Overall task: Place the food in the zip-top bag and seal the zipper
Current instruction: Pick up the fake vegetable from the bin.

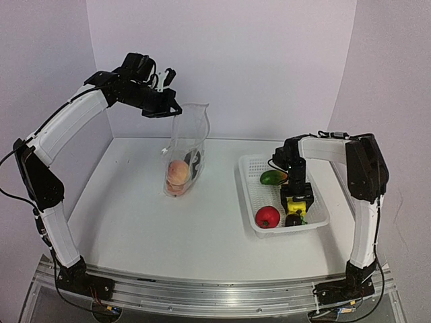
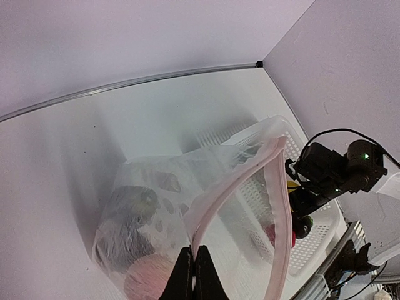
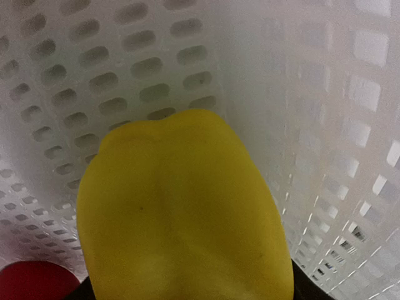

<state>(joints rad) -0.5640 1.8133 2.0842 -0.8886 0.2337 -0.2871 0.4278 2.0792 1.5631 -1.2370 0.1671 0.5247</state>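
**Bagging set-up, three views.** The left gripper [image 1: 170, 108] is holding the zip-top bag [image 1: 186, 145] up by its top edge, so that the bag is hanging with its base resting on the white desk [image 1: 135, 222], left of the white mesh basket [image 1: 248, 202]. In the left wrist view the fingers [image 2: 192, 275] are pressing flat together with the bag's rim pinched between them. The zipper [image 2: 250, 165] is bowing apart in a wide loop, leaving the mouth unsealed. A peach [image 1: 178, 171] and a dark item [image 1: 195, 165], too blurred to identify, are lying low inside the bag.

The right gripper [image 1: 297, 203] is reaching down into the basket at the yellow pepper [image 3: 187, 206], which is filling most of the right wrist view against the perforated wall. Its fingers are almost wholly hidden there, so it cannot be told whether they are clamping the pepper or merely flanking it. A green mango [image 1: 272, 177], a red tomato [image 1: 267, 217] and a dark mangosteen [image 1: 293, 219] are sitting in the basket around the gripper.
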